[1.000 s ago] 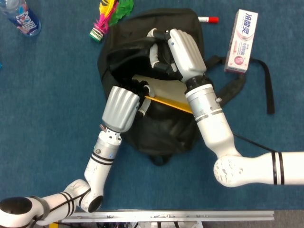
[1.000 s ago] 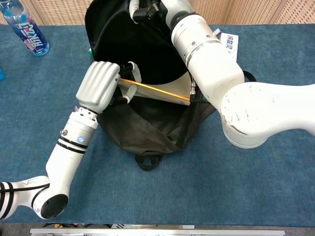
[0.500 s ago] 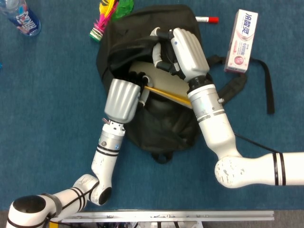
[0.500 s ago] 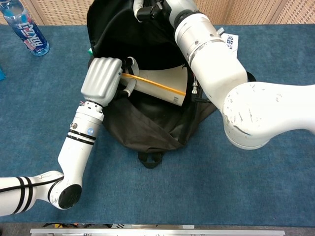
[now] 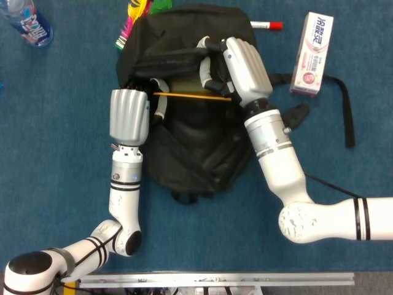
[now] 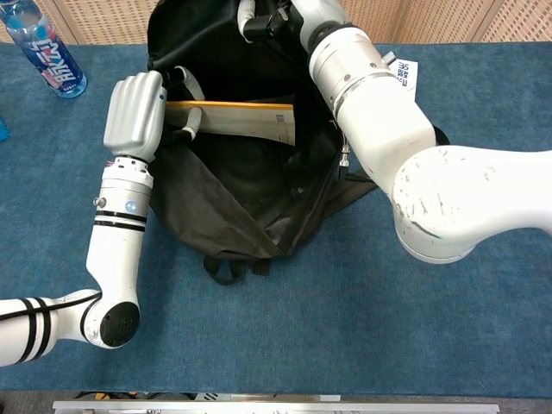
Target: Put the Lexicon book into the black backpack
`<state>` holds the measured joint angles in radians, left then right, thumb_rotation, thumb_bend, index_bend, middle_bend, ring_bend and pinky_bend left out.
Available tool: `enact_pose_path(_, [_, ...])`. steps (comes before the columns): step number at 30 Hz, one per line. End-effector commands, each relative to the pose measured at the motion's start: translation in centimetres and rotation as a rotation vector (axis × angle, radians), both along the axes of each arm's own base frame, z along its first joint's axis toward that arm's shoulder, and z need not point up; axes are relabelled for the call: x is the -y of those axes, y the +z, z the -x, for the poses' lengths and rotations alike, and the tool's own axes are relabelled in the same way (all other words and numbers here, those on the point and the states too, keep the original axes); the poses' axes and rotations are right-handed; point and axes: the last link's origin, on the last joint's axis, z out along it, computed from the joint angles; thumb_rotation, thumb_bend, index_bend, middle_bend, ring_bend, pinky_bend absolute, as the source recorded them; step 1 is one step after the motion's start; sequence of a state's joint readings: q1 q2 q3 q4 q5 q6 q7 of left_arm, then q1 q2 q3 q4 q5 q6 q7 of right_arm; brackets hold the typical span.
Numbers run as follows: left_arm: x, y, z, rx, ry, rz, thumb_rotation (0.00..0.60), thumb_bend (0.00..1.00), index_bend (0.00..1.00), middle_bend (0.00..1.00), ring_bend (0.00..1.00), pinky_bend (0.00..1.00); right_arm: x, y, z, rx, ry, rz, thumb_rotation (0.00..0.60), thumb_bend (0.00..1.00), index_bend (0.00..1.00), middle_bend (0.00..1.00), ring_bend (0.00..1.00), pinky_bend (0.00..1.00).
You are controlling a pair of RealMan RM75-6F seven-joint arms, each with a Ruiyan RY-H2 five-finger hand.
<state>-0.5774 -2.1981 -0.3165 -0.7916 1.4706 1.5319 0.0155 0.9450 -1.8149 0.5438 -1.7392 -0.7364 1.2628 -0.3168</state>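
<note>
Lexicon book standing on edge across the mouth of the black backpack, partly inside, near the far edge of the counter. Left hand curled around the book's left end. Right hand gripping the backpack's upper rim, holding the opening apart. Water bottle at the far left corner; toothpaste box and red-capped marker toward the far right.

White arms with black bands; ribbed silver-grey left robot hand.
</note>
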Motion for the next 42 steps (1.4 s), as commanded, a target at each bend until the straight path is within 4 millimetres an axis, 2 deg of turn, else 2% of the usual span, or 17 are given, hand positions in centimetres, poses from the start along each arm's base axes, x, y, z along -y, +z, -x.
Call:
enact_pose_path(1, [0.3, -0.2, -0.1, -0.029, -0.03, 0.006, 0.6, 0.39, 0.66, 0.64, 0.55, 0.5, 0.0, 0.0, 0.0, 0.002, 0.0, -0.002, 0.6, 0.64, 0.8, 0.64, 0.53, 0.67])
enact_pose_path(9, [1.7, -1.9, 0.4, -0.135, -0.073, 0.064, 0.6, 0.39, 0.65, 0.63, 0.55, 0.5, 0.1, 0.0, -0.1, 0.004, -0.006, -0.004, 0.6, 0.64, 0.8, 0.64, 0.53, 0.67])
enact_pose_path(12, [2.2, -2.1, 0.6, -0.155, -0.094, 0.074, 0.6, 0.37, 0.58, 0.6, 0.53, 0.5, 0.2, 0.0, 0.0, 0.0, -0.013, -0.004, 0.6, 0.64, 0.8, 0.64, 0.53, 0.67])
enact_pose_path(14, [2.4, -2.1, 0.5, -0.146, -0.1, 0.08, 0.6, 0.33, 0.5, 0.53, 0.48, 0.5, 0.3, 0.0, 0.1, -0.003, -0.017, -0.006, 0.6, 0.64, 0.8, 0.64, 0.53, 0.67])
enact_pose_path(17, [2.4, -1.9, 0.4, -0.144, -0.101, 0.082, 0.6, 0.26, 0.35, 0.34, 0.32, 0.49, 0.5, 0.0, 0.1, -0.006, -0.02, -0.006, 0.6, 0.64, 0.8, 0.64, 0.53, 0.67])
enact_pose_path(20, [2.5, -1.6, 0.3, -0.142, -0.093, 0.09, 0.6, 0.23, 0.18, 0.13, 0.14, 0.41, 0.7, 0.0, 0.2, -0.005, -0.027, -0.004, 0.6, 0.64, 0.8, 0.64, 0.53, 0.67])
enact_pose_path(22, [2.6, -1.4, 0.2, -0.142, -0.092, 0.097, 0.6, 0.22, 0.08, 0.05, 0.07, 0.36, 0.8, 0.0, 0.3, -0.007, -0.03, -0.003, 0.6, 0.64, 0.8, 0.64, 0.53, 0.67])
enact_pose_path(24, [3.0, -1.3, 0.1, -0.15, -0.088, 0.107, 0.6, 0.22, 0.02, 0.0, 0.02, 0.31, 1.0, 0.1, 0.3, -0.009, -0.033, -0.003, 0.6, 0.64, 0.8, 0.64, 0.53, 0.67])
enact_pose_path(31, [4.3, -0.3, 0.0, -0.184, -0.072, 0.144, 0.6, 0.22, 0.0, 0.0, 0.0, 0.21, 1.3, 0.2, 0.6, -0.015, -0.039, 0.002, 0.6, 0.64, 0.8, 0.64, 0.53, 0.67])
enact_pose_path(35, [5.1, 0.6, 0.1, -0.209, -0.062, 0.16, 0.6, 0.22, 0.0, 0.0, 0.0, 0.2, 1.4, 0.2, 0.9, -0.021, -0.041, -0.002, 0.6, 0.64, 0.8, 0.64, 0.53, 0.67])
enact_pose_path(42, [6.6, 3.6, 0.9, -0.254, -0.047, 0.189, 0.6, 0.22, 0.0, 0.0, 0.0, 0.19, 1.0, 0.2, 1.8, -0.064, -0.016, -0.013, 0.6, 0.64, 0.8, 0.64, 0.53, 0.67])
